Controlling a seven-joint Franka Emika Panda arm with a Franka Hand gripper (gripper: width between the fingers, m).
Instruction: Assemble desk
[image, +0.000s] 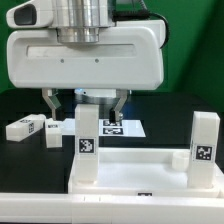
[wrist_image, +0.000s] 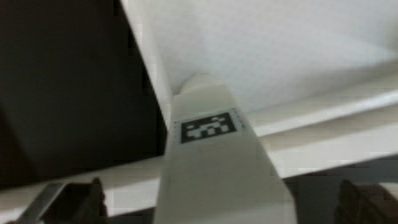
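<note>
The desk's white tabletop (image: 135, 172) lies across the front of the exterior view, and it fills the upper right of the wrist view (wrist_image: 267, 50). Two white square legs stand upright on it, one at the exterior view's left (image: 87, 140) and one at its right (image: 205, 145), each with a black-and-white tag. My gripper (image: 84, 105) hangs open around the left leg's top. In the wrist view that leg (wrist_image: 214, 150) rises between my gripper (wrist_image: 217, 208) fingers, with a dark gap showing on each side. Nothing is held.
Two loose white legs (image: 25, 127) (image: 52, 130) lie on the black table at the exterior view's left. The marker board (image: 118, 127) lies flat behind the left upright leg. The robot's bulky white hand body (image: 85, 55) fills the top of the exterior view.
</note>
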